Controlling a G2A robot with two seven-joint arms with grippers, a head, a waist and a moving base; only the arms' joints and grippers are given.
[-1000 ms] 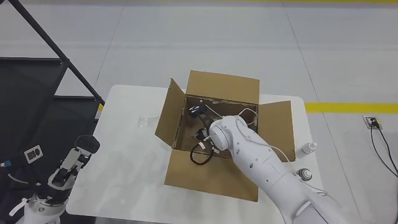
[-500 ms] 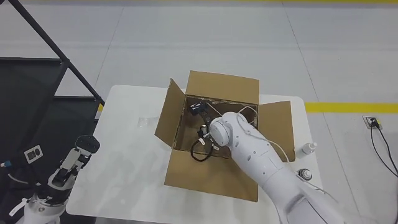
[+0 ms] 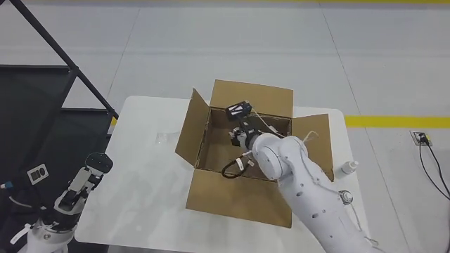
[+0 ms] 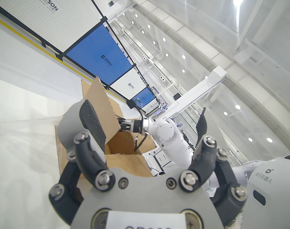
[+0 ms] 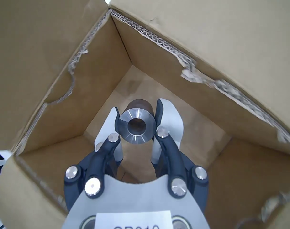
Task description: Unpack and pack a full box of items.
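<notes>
Since a second ago we have lifted our right hand [image 5: 138, 110] inside the box [image 5: 51, 48], clenched on a metal cylinder [image 5: 137, 126] between its fingers, cardboard walls all around it. Our left hand [image 4: 145, 113] hangs released.

The top camera is looking down at the tabletop [image 3: 148, 183] and box [image 3: 239, 200]. The left wrist camera is facing upward past the left gripper [image 4: 145, 113] toward that box; the right is peering closely inside it.

White rounded arm [image 3: 304, 183], looped black cable [image 3: 231, 169], right hand [image 5: 137, 107] with grey plate [image 5: 135, 199], black linkages [image 5: 97, 158], silver screws [image 5: 92, 187]
</notes>
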